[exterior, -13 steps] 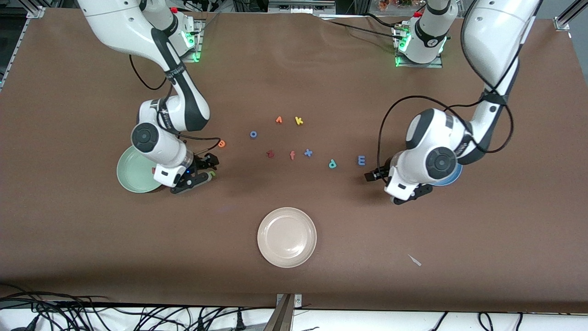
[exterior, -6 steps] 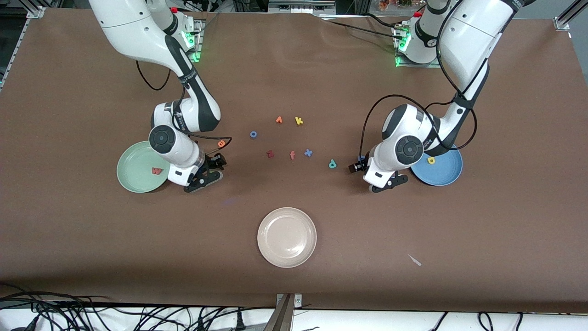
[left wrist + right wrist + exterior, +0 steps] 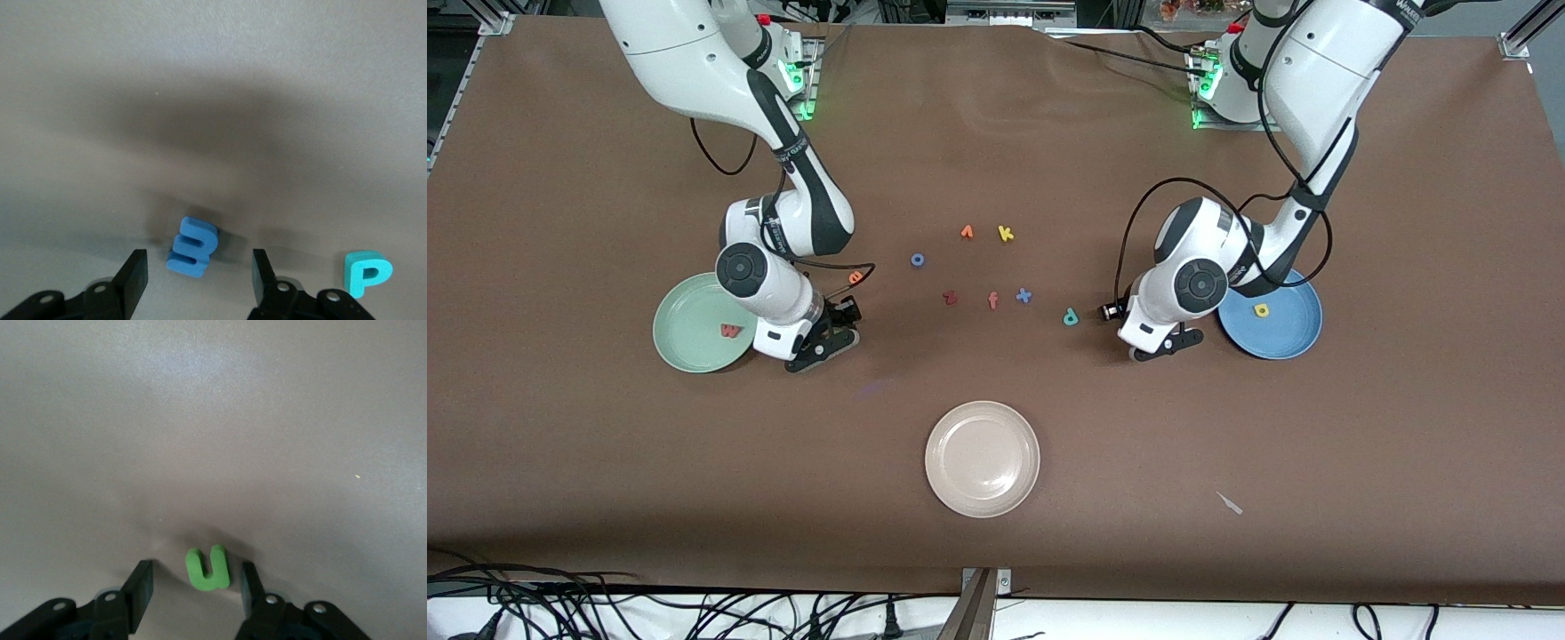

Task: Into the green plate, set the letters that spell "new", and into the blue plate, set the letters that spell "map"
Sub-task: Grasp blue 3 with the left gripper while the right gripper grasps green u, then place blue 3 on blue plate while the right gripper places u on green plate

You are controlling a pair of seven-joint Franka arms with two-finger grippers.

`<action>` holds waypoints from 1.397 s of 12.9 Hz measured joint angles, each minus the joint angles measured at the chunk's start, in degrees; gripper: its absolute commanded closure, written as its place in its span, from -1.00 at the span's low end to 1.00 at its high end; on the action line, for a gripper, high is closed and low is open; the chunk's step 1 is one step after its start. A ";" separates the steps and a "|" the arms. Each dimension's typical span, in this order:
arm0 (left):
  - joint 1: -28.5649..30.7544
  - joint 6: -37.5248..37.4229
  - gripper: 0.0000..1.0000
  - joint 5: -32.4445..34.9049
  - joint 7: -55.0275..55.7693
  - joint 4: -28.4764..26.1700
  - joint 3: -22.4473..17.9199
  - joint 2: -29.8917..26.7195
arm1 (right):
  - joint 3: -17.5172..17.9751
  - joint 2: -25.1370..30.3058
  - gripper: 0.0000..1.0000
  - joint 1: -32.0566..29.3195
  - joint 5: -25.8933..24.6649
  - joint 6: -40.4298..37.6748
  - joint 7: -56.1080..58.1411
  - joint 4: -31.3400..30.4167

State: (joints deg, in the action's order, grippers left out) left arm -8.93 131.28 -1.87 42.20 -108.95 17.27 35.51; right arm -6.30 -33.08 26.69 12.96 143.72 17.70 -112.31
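Left gripper, jaws apart, brackets the small blue foam m lying on the table. Right gripper likewise straddles the small green foam n (both letters between fingers, untouched).

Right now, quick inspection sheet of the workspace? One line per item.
Surface: brown table, a small pale scrap on it.
Job's things: pinkish-red w in green plate; yellow a in blue plate; orange e, teal p, blue m, green n on table.
Clutter: cream plate; k, orange pointed letter, o, z, f, x.
Grippers: left gripper straddles the m, open; right gripper straddles the n, open.
Cables: black cables looped on both arms.
Surroundings: cables at table edge.
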 measured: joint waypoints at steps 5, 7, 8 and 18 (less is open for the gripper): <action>-0.07 0.78 -0.03 0.00 0.00 0.02 -0.02 0.47 | -0.28 0.00 0.05 -0.10 -0.01 -0.03 1.46 0.00; -0.07 0.79 0.10 0.00 0.00 0.03 -0.03 0.41 | -0.33 -0.01 0.13 -0.10 -0.06 -0.02 1.55 0.00; -0.06 0.79 0.10 0.00 0.00 0.04 -0.04 0.35 | -0.39 -0.01 0.14 -0.10 -0.08 -0.02 1.57 0.00; -0.06 0.72 0.70 0.00 -0.04 0.05 -0.04 0.19 | -0.43 0.19 0.60 0.13 -0.20 -0.10 1.89 0.03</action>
State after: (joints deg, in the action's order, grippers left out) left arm -8.99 131.99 -1.87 42.16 -108.89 17.23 35.71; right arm -6.73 -32.89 26.82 12.77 143.63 19.59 -112.27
